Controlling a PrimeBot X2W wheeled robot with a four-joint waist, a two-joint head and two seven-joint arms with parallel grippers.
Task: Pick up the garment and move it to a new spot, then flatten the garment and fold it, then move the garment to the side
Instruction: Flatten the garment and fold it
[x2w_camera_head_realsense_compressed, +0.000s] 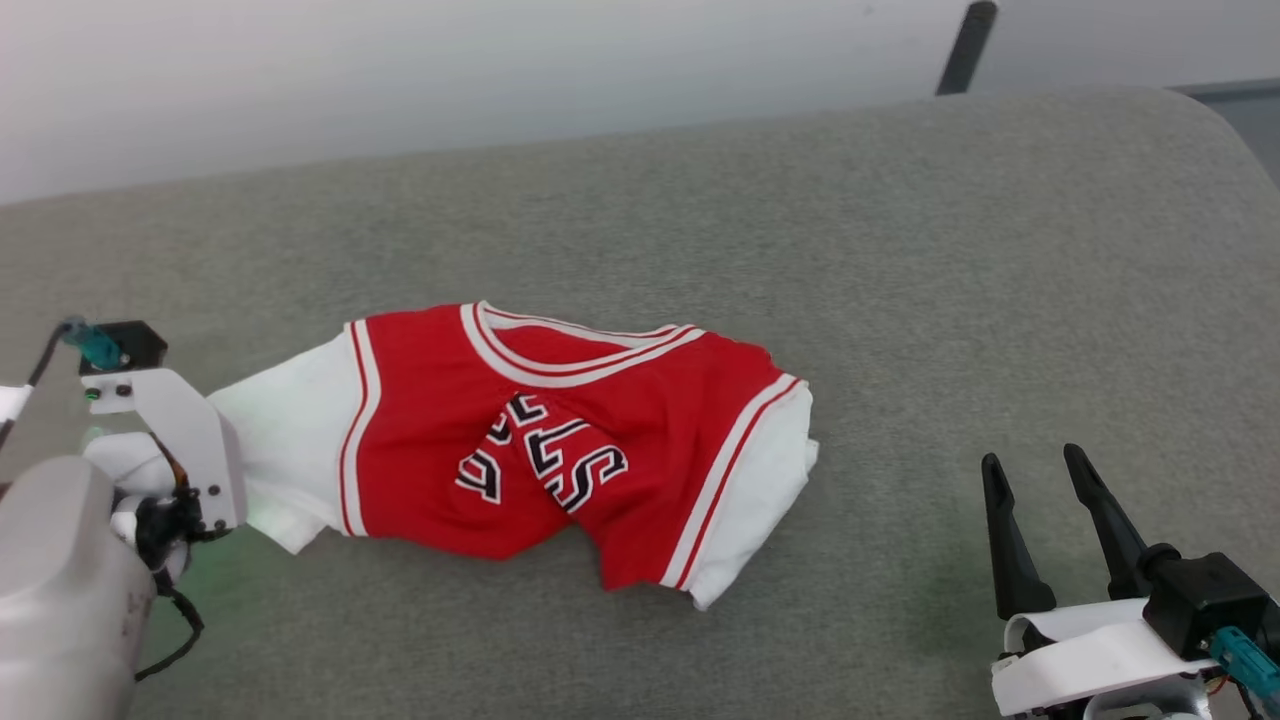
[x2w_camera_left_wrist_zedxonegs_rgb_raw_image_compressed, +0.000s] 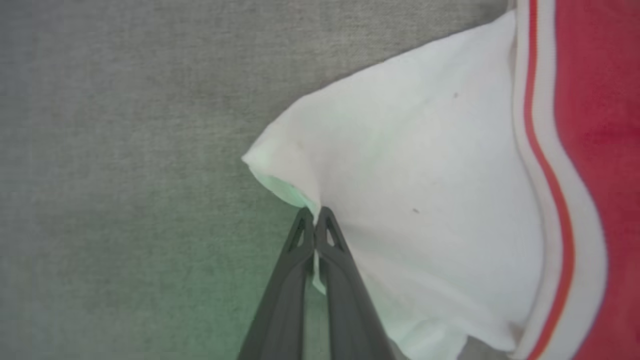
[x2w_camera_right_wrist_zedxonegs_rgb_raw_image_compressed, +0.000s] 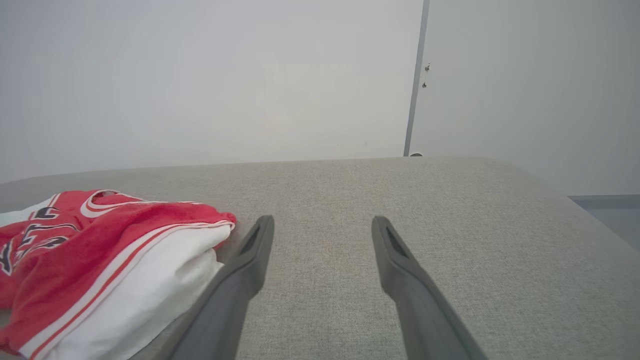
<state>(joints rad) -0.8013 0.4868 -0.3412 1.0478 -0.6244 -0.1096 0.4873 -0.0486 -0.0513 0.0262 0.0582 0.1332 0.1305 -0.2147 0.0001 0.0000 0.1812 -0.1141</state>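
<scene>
Left claw (x2w_camera_left_wrist_zedxonegs_rgb_raw_image_compressed: 315, 212) is right up close in its wrist view, dark fingers clenched together with a fold of white sleeve (x2w_camera_left_wrist_zedxonegs_rgb_raw_image_compressed: 415, 165) pinched between the tips. The cloth puckers to a point just above the pinch. In the head view that same arm sits at the lower left, its pale forearm and wrist bracket covering the fingers, right at the sleeve's outer end.

And the garment (x2w_camera_head_realsense_compressed: 560, 440) lies across the middle of the grey cloth-topped desk (x2w_camera_head_realsense_compressed: 900, 250), rumpled, not flat. Red body, striped collar (x2w_camera_head_realsense_compressed: 580, 345) towards the far side, black lettering (x2w_camera_head_realsense_compressed: 545, 460) creased and partly folded under. The other white sleeve is bunched at the garment's right end, with red and white trim running along it.

Over to the right claw (x2w_camera_head_realsense_compressed: 1031, 458): released, fingers spread wide, nothing between them. It stands at the lower right of the head view, apart from the shirt. From its own wrist view, the garment's bunched sleeve sits just beside one finger, with bare desk ahead and a pale wall (x2w_camera_right_wrist_zedxonegs_rgb_raw_image_compressed: 200, 75) behind.
</scene>
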